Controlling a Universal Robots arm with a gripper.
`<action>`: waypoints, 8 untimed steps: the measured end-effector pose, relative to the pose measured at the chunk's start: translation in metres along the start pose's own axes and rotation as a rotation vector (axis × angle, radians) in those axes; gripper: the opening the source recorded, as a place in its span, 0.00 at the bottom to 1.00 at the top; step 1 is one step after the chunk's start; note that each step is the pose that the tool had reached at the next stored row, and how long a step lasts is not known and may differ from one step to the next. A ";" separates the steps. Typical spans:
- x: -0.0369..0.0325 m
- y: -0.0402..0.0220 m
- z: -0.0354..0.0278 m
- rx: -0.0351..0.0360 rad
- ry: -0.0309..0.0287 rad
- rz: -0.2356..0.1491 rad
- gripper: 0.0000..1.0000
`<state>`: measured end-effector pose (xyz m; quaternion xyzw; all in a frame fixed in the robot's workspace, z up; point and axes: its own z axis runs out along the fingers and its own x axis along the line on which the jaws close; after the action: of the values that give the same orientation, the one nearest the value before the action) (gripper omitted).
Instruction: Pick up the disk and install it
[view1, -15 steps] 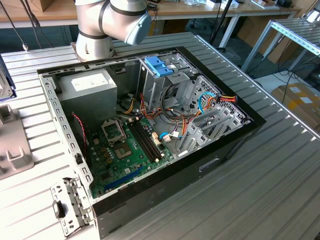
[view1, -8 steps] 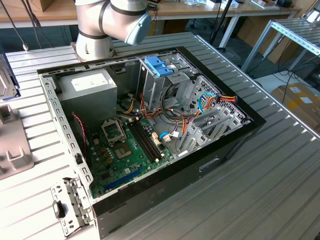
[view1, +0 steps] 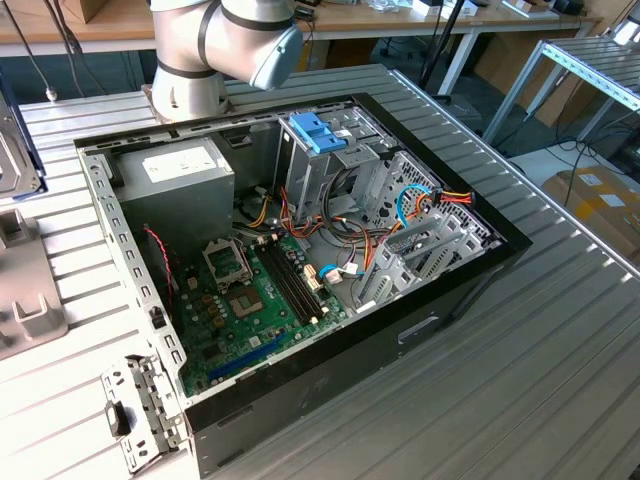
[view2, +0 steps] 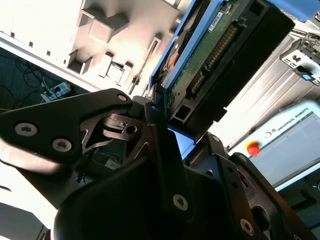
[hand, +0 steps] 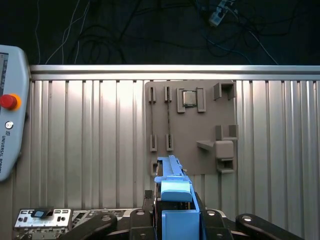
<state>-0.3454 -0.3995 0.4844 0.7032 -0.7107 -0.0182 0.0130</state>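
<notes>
In both wrist views my gripper (view2: 175, 120) (hand: 172, 220) is shut on the disk (view2: 215, 50), which stands on edge between the black fingers. The second wrist view shows its light-blue side rail, green circuit board and dark connector end. In the first wrist view the disk (hand: 172, 182) rises from the jaws as a narrow blue edge, held above the ribbed aluminium table. The open computer case (view1: 470, 270) lies on that table in the exterior view, with its metal drive cage (view1: 400, 200) toward the exterior view's right.
A grey fixture plate (hand: 192, 125) with slots and a chip lies on the table below the disk. A teach pendant (hand: 7, 130) sits beside it. Inside the case are a power supply (view1: 175, 175), motherboard (view1: 250, 300), cables and a blue tab (view1: 315, 130). The arm's base (view1: 215, 50) stands behind the case.
</notes>
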 end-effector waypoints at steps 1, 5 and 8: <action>0.0000 -0.0007 0.0000 0.0000 0.0000 0.000 0.37; 0.0000 -0.0032 -0.0001 0.0000 0.0003 0.000 0.37; -0.0001 -0.0057 -0.0001 0.0000 0.0004 0.000 0.37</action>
<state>-0.3397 -0.3995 0.4843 0.7032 -0.7107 -0.0180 0.0132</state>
